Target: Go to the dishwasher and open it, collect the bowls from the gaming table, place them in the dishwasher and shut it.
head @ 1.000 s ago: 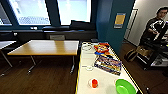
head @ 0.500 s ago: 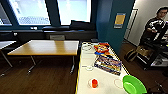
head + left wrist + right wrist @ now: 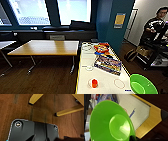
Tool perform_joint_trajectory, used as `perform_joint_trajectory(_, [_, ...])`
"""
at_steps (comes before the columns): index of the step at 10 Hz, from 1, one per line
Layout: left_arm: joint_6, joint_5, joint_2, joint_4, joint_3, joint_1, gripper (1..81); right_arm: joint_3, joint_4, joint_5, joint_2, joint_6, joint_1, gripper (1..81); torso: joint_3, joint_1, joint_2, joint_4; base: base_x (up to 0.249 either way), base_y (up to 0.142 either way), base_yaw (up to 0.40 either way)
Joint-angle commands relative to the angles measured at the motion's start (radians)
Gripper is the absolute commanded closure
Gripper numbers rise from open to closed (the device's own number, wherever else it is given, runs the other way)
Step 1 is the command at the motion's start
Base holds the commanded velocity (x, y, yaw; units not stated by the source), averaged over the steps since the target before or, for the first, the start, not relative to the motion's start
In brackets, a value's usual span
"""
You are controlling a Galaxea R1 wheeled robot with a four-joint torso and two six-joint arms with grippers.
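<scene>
Left wrist: wide black plate point(image 3: 31, 131), glossy, rounded corners with a pale edge line. 2 round fittings at its corners, 1 ringed white with a yellowish centre point(image 3: 18, 124), the other white-ringed point(image 3: 56, 127). A ridge runs down the plate's middle.

Cut off and unclear

The green bowl point(image 3: 143, 85) runs past the head view's lower edge, as does the white bench point(image 3: 105, 82) under it. Print on the colourful box point(image 3: 108, 64) is too blurred to read. In the right wrist view the bowl point(image 3: 109, 124) overruns the frame; whatever grips it is hidden.
</scene>
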Motion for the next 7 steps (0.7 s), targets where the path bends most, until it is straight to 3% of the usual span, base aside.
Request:
perform_joint_trajectory(1, [0.004, 0.04, -0.115, 0.0, 0.149, -0.106, 1.0, 0.019, 0.006, -0.055, -0.064, -0.007, 0.033, 81.1, 0.0, 0.0, 0.0, 0.0, 0.0, 0.0, 0.0])
perform_joint_trajectory(4, [-0.001, 0.041, -0.235, -0.001, 0.275, -0.151, 1.0, 0.019, 0.003, -0.048, -0.038, -0.026, -0.05, 81.1, 0.0, 0.0, 0.0, 0.0, 0.0, 0.0, 0.0])
perform_joint_trajectory(7, [-0.025, 0.041, -0.368, -0.001, 0.433, -0.224, 1.0, -0.005, -0.003, -0.035, 0.025, -0.071, -0.119, 81.1, 0.0, 0.0, 0.0, 0.0, 0.0, 0.0, 0.0])
